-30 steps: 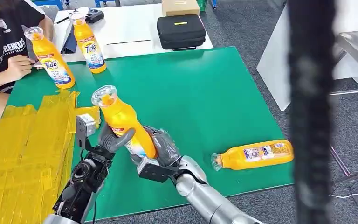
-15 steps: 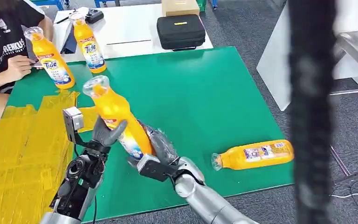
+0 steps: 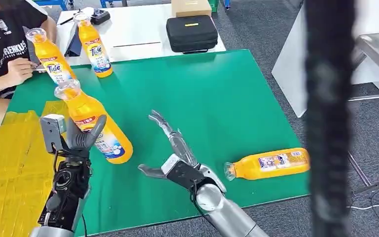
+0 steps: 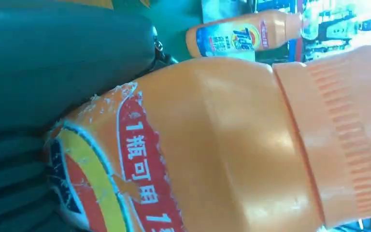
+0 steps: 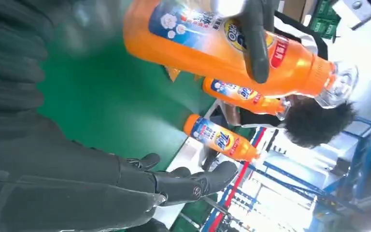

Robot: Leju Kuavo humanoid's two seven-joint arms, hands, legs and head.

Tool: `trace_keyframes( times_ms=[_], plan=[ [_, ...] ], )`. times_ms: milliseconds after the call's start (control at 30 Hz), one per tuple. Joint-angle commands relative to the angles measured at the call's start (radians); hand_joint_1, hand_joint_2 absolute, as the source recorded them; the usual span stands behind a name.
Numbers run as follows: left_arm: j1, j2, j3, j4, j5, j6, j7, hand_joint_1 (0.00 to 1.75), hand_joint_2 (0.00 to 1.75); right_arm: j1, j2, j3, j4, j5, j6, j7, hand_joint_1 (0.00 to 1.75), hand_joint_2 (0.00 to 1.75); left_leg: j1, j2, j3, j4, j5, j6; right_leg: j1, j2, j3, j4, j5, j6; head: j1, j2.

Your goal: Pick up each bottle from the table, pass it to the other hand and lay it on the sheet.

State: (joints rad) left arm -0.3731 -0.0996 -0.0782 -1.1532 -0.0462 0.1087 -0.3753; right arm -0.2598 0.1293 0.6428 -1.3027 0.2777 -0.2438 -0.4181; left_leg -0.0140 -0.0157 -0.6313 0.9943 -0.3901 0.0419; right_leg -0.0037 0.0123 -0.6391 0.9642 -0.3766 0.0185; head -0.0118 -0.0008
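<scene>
My left hand point(image 3: 79, 140) grips an orange detergent bottle point(image 3: 96, 129) tilted above the green table, cap toward the far left; the same bottle point(image 4: 212, 154) looms close in the left wrist view and the held bottle point(image 5: 232, 46) appears in the right wrist view with dark fingers across it. My right hand point(image 3: 170, 155) is open with fingers spread, apart from that bottle, over the green mat. The yellow sheet point(image 3: 15, 163) lies at the left. Another bottle point(image 3: 269, 164) lies on its side at the right front. Two more bottles point(image 3: 52, 61) point(image 3: 94, 47) stand at the far left.
A person in a black shirt point(image 3: 2, 44) sits at the far left corner. A black case point(image 3: 191, 32) and a cardboard box point(image 3: 191, 7) rest on the white table behind. A dark blurred post point(image 3: 328, 118) crosses the right of the head view.
My right hand has let go of the bottle and opened. My left hand has carried the bottle left, toward the yellow sheet.
</scene>
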Motion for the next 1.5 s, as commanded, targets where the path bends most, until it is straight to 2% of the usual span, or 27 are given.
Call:
trace_keyframes(
  times_ms=[33,67,100,167,200,233,267,300,333,367,400,467,500,700,767,867,900,933,1033,1067,1133,1167,1200,1233,1300,1400,1500],
  plan=[
    [-0.012,0.016,0.102,0.033,-0.010,0.072,0.000,1.75,1.75,0.048,-0.049,-0.098,-0.090,-0.138,0.051,0.072,0.00,1.75,0.001,0.001,0.005,0.000,-0.003,-0.003,0.001,-0.001,0.005,0.000,-0.003,0.000,0.000,0.000],
    [-0.009,0.021,0.125,0.031,0.009,0.067,-0.007,1.75,1.75,0.054,-0.062,-0.119,-0.111,-0.152,0.046,0.077,0.00,1.75,0.000,0.000,0.005,-0.001,-0.002,-0.002,0.001,-0.001,0.005,-0.001,-0.002,0.000,0.000,0.000],
    [-0.006,0.025,0.144,0.030,-0.064,0.164,-0.019,1.75,1.75,0.064,-0.070,-0.155,-0.137,-0.146,0.016,0.091,0.00,1.75,0.001,0.001,0.007,0.000,-0.004,-0.003,0.001,-0.001,0.007,0.000,-0.004,0.000,0.000,0.000],
    [0.009,0.027,0.170,0.009,-0.078,0.180,-0.016,1.75,1.75,0.084,-0.085,-0.201,-0.173,-0.152,0.007,0.114,0.00,1.75,0.001,0.000,0.006,0.000,-0.003,-0.003,0.001,-0.002,0.006,0.000,-0.003,0.000,0.000,0.000],
    [0.019,0.032,0.173,0.010,-0.214,0.328,-0.009,1.75,1.75,0.114,-0.097,-0.238,-0.202,-0.141,-0.014,0.131,0.00,1.75,0.001,0.001,0.008,0.001,-0.005,-0.004,0.001,-0.002,0.008,0.001,-0.005,0.000,0.000,0.000],
    [0.025,0.035,0.178,0.010,-0.267,0.378,0.003,1.75,1.75,0.138,-0.108,-0.260,-0.221,-0.130,-0.029,0.138,0.00,1.75,0.000,0.001,0.003,0.000,-0.001,-0.002,0.000,0.000,0.003,-0.001,-0.001,0.000,0.000,0.000],
    [0.030,0.040,0.183,0.014,-0.321,0.426,0.010,1.75,1.75,0.164,-0.115,-0.284,-0.241,-0.127,-0.038,0.144,0.00,1.75,0.001,0.000,0.007,0.000,-0.004,-0.003,0.001,-0.002,0.007,0.000,-0.004,0.000,0.000,0.000],
    [0.034,0.041,0.192,0.023,-0.440,0.520,0.043,1.75,1.75,0.203,-0.122,-0.318,-0.275,-0.092,-0.060,0.157,0.00,1.75,0.001,-0.001,0.006,-0.001,-0.003,-0.003,0.001,-0.003,0.007,-0.001,-0.003,0.000,0.000,0.000],
    [0.040,0.042,0.199,0.018,-0.465,0.529,0.051,1.75,1.75,0.228,-0.130,-0.338,-0.292,-0.065,-0.076,0.159,0.00,1.75,0.000,-0.002,0.004,-0.001,-0.002,-0.002,0.000,-0.003,0.005,-0.001,-0.003,0.000,0.000,0.000],
    [0.047,0.045,0.215,0.022,-0.627,0.589,0.102,1.75,1.75,0.252,-0.134,-0.368,-0.313,0.031,-0.123,0.169,0.00,1.75,0.001,-0.003,0.007,0.000,-0.004,-0.003,0.001,-0.006,0.008,0.000,-0.005,0.000,0.000,0.000],
    [0.061,0.014,0.287,-0.013,-0.803,0.589,0.136,1.75,1.75,0.276,-0.133,-0.409,-0.330,0.123,-0.165,0.194,0.00,1.75,0.001,-0.004,0.005,-0.001,-0.003,-0.002,0.001,-0.005,0.006,-0.001,-0.004,0.000,0.000,0.000],
    [0.076,-0.053,0.406,-0.081,-1.131,0.589,0.193,1.75,1.75,0.299,-0.118,-0.466,-0.358,0.206,-0.186,0.226,0.00,1.75,0.001,-0.002,0.006,0.000,-0.004,-0.002,0.001,-0.003,0.007,0.000,-0.004,0.000,0.000,0.000],
    [0.075,-0.061,0.421,-0.080,-1.202,0.589,0.215,1.75,1.75,0.306,-0.116,-0.486,-0.368,0.246,-0.200,0.240,0.00,1.75,0.001,-0.001,0.009,0.002,-0.007,-0.003,0.001,-0.003,0.010,0.001,-0.007,0.001,0.000,0.000],
    [0.075,-0.061,0.421,-0.080,-1.202,0.589,0.215,1.75,1.75,0.306,-0.116,-0.486,-0.368,0.246,-0.200,0.240,0.00,1.75,0.000,0.000,0.001,0.000,-0.003,-0.002,0.000,-0.001,0.001,0.000,-0.002,0.000,0.000,0.000],
    [0.064,-0.058,0.421,-0.055,-1.334,0.589,0.272,1.75,1.75,0.315,-0.100,-0.507,-0.382,0.304,-0.226,0.261,0.00,1.75,0.000,0.001,0.003,0.000,-0.004,-0.003,0.000,-0.002,0.002,0.000,-0.003,0.000,0.000,0.000],
    [0.061,-0.017,0.369,0.015,-1.499,0.589,0.425,1.75,1.75,0.374,-0.072,-0.565,-0.456,0.366,-0.220,0.274,0.00,1.75,0.000,-0.002,0.005,0.000,-0.004,-0.004,0.000,-0.005,0.005,0.001,-0.005,0.000,0.000,0.000],
    [0.055,0.015,0.336,0.062,-1.525,0.589,0.465,1.75,1.75,0.396,-0.068,-0.580,-0.482,0.384,-0.209,0.276,0.00,1.75,0.000,-0.002,0.002,0.000,-0.002,-0.003,0.000,-0.004,0.002,0.000,-0.003,0.000,0.000,0.000],
    [0.060,0.100,0.205,0.094,-1.525,0.589,0.592,1.75,1.75,0.406,-0.062,-0.591,-0.498,0.398,-0.193,0.276,0.00,1.75,0.000,-0.002,0.005,0.000,-0.004,-0.004,0.000,-0.004,0.004,0.000,-0.004,0.000,0.000,0.000],
    [0.019,0.119,0.160,0.198,-1.525,0.589,0.612,1.75,1.75,0.407,-0.057,-0.607,-0.507,0.407,-0.181,0.273,0.00,1.75,0.000,-0.002,0.004,-0.001,-0.003,-0.003,-0.001,-0.004,0.004,0.000,-0.004,0.000,0.000,0.000],
    [-0.005,0.165,0.086,0.262,-1.525,0.589,0.656,1.75,1.75,0.395,-0.059,-0.609,-0.501,0.411,-0.172,0.275,0.00,1.75,0.000,-0.003,0.007,0.000,-0.005,-0.005,0.000,-0.005,0.007,0.001,-0.006,0.000,0.000,0.000],
    [-0.040,0.174,0.038,0.348,-1.525,0.589,0.678,1.75,1.75,0.378,-0.056,-0.614,-0.490,0.420,-0.158,0.279,0.00,1.75,0.001,-0.001,0.006,0.000,-0.005,-0.005,0.000,-0.004,0.005,0.001,-0.005,0.000,0.000,0.000],
    [-0.053,0.160,0.058,0.378,-1.522,0.589,0.653,1.68,1.75,0.373,-0.053,-0.615,-0.486,0.424,-0.154,0.279,0.00,1.75,0.000,-0.003,0.005,0.000,-0.003,-0.004,0.000,-0.005,0.004,0.001,-0.004,0.000,0.000,0.000],
    [-0.064,0.151,0.076,0.408,-1.510,0.589,0.619,0.16,1.75,0.368,-0.053,-0.615,-0.480,0.427,-0.149,0.278,0.00,1.75,0.001,-0.003,0.006,0.000,-0.004,-0.005,0.000,-0.006,0.006,0.001,-0.005,0.000,0.000,0.000],
    [-0.068,0.146,0.085,0.417,-1.500,0.589,0.598,0.00,1.75,0.363,-0.052,-0.615,-0.476,0.429,-0.146,0.278,0.00,1.75,0.001,-0.002,0.006,0.000,-0.004,-0.004,0.001,-0.005,0.005,0.000,-0.004,0.000,0.000,0.000],
    [-0.079,0.114,0.142,0.449,-1.434,0.589,0.494,0.00,1.75,0.346,-0.049,-0.621,-0.461,0.442,-0.132,0.279,0.00,1.75,0.000,0.000,0.006,0.000,-0.004,-0.004,0.001,-0.003,0.005,0.000,-0.004,0.000,0.000,0.000],
    [-0.084,0.093,0.157,0.462,-1.420,0.589,0.454,0.00,1.75,0.323,-0.064,-0.627,-0.444,0.465,-0.116,0.290,0.00,1.75,0.000,0.001,0.003,-0.001,-0.003,-0.003,0.000,-0.001,0.002,-0.001,-0.002,0.000,0.000,0.000],
    [-0.076,0.071,0.186,0.459,-1.360,0.589,0.381,0.00,1.75,0.333,-0.074,-0.636,-0.450,0.492,-0.109,0.295,0.00,1.75,0.000,0.001,0.007,0.001,-0.005,-0.005,0.000,-0.001,0.006,0.001,-0.005,0.000,0.000,0.000]
  ],
)
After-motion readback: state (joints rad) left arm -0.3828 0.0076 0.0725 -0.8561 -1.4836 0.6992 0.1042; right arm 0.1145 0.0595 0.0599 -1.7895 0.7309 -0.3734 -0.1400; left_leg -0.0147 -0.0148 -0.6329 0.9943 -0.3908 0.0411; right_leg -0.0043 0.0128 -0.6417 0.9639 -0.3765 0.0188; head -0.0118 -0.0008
